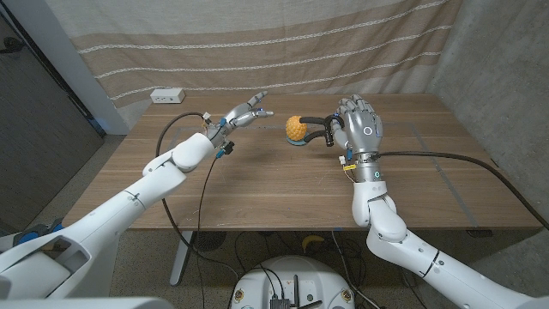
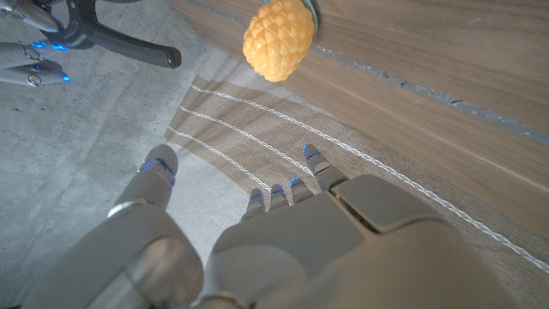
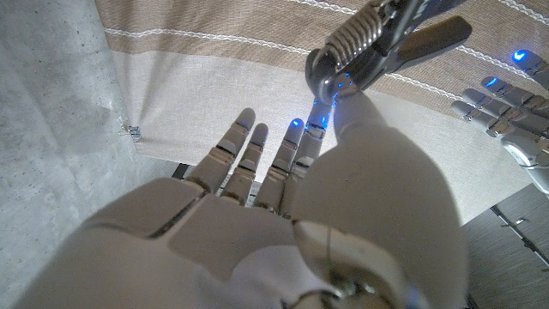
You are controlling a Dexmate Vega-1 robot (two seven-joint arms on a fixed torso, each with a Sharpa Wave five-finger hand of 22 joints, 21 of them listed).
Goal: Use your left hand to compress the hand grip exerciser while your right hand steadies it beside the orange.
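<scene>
No readable writing on hand grip exerciser [image 1: 319,127] or orange [image 1: 297,129].

Exerciser [image 1: 322,130]: both handles show, reaching out from the right hand [image 1: 360,122].
Orange [image 2: 276,39]: top cut by the frame's upper edge.

Bumpy orange [image 1: 296,128], black-handled exerciser [image 1: 322,130]

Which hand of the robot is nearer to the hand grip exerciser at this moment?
The right. The right hand is against the hand grip exerciser, holding it up beside the orange. The left hand hangs in the air on the orange's other side, apart from it, fingers spread.
</scene>
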